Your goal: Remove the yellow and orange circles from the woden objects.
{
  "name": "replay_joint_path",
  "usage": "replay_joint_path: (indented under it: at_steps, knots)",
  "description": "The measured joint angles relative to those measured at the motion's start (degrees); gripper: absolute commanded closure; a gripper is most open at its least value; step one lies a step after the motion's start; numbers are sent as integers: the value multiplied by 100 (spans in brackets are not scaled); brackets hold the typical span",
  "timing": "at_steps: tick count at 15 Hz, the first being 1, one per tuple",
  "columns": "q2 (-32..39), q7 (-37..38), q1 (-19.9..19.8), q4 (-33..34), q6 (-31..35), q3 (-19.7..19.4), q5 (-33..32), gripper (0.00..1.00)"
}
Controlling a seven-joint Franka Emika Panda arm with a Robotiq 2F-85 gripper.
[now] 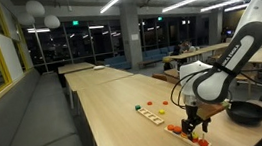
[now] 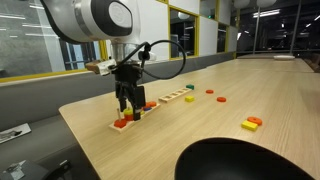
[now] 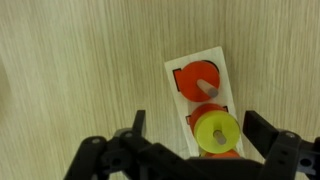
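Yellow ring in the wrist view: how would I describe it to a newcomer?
On the long wooden table, a pale wooden strip lies under the robot's gripper. The yellow ring sits on it between the open fingers; it alone is bright yellow, its neighbour a red-orange disc.

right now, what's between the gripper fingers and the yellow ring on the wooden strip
Nothing, in the wrist view: the open gripper straddles the yellow ring, and the gaps either side show only bare table and the wooden strip.
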Motion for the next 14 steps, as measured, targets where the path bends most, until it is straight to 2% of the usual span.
replay_joint_path:
  at_steps: [14]
  knots:
    - [320,13,5,369,19,-153,-3,0]
